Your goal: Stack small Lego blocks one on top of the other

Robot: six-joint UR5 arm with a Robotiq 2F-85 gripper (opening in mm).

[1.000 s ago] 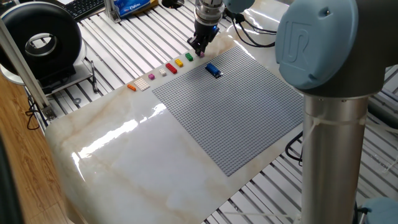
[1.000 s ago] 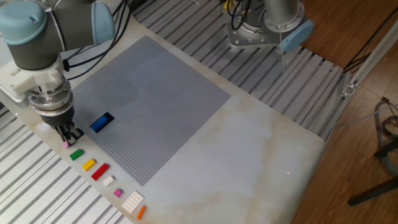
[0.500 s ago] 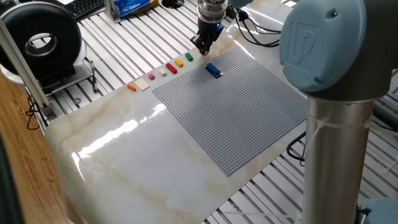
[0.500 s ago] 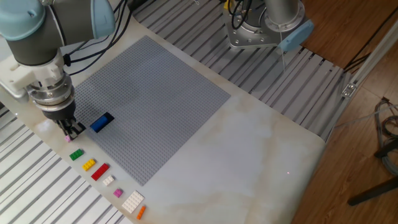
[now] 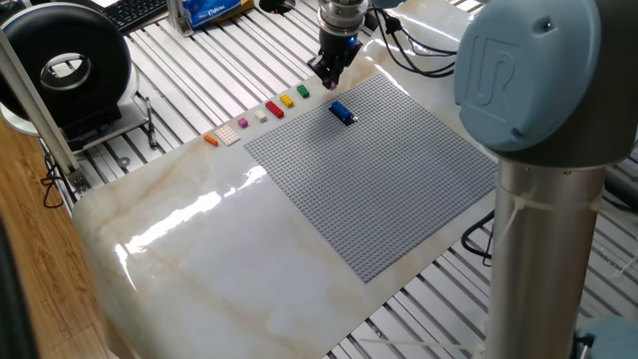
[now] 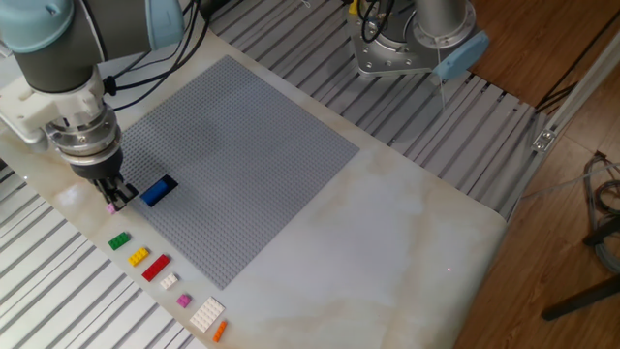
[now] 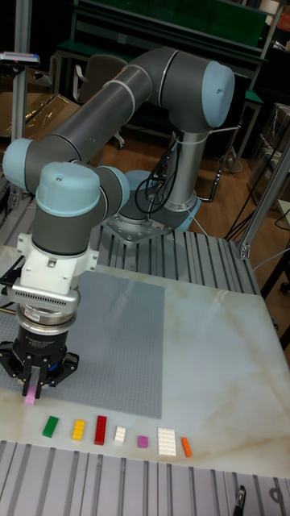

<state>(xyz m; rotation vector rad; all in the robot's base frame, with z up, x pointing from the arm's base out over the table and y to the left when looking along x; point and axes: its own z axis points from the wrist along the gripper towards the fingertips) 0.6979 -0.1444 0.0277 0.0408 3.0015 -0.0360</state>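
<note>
— Gripper (image 6: 110,199) status?

— Your gripper is clamped on the pink-purple block (image 7: 30,397), held at its fingertips just above the near edge of the grey baseplate (image 6: 242,155).

— Where's the blue block (image 6: 158,190)?

— You'll find it on the baseplate, just beside the gripper. Green brick (image 6: 118,240), yellow brick (image 6: 139,256) and red brick (image 6: 155,268) lie in a row on the table (image 6: 387,252).

The arm reaches low, wrist vertical; the fingers (image 7: 31,385) point straight down, pinched together.
</note>
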